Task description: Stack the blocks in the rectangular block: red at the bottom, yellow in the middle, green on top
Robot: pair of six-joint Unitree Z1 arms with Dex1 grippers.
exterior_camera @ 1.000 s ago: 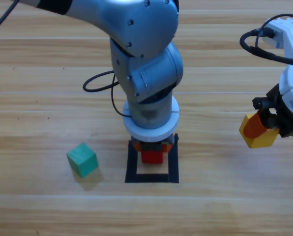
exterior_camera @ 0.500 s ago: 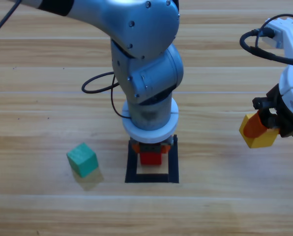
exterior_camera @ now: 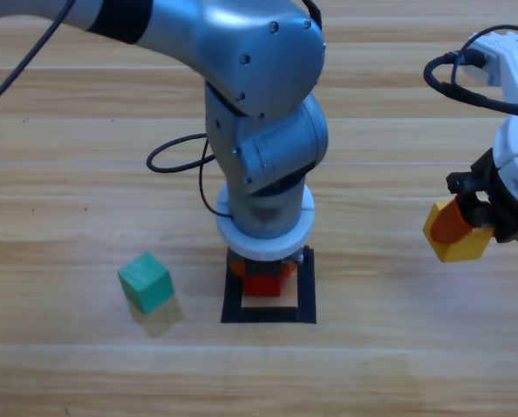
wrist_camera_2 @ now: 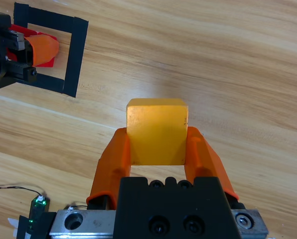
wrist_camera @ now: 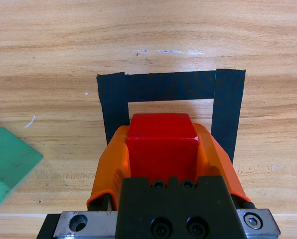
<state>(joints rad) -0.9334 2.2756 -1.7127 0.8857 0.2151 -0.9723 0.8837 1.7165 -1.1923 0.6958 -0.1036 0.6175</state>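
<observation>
**Red cube held over the taped square**

The left gripper is clasping the red cube within the black tape square. At the right edge, the right gripper is gripping the yellow cube, while the green cube is sitting on the table left of the square

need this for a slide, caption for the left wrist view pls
Left gripper shut on the red cube over the black tape square, green cube off to the side.
</observation>
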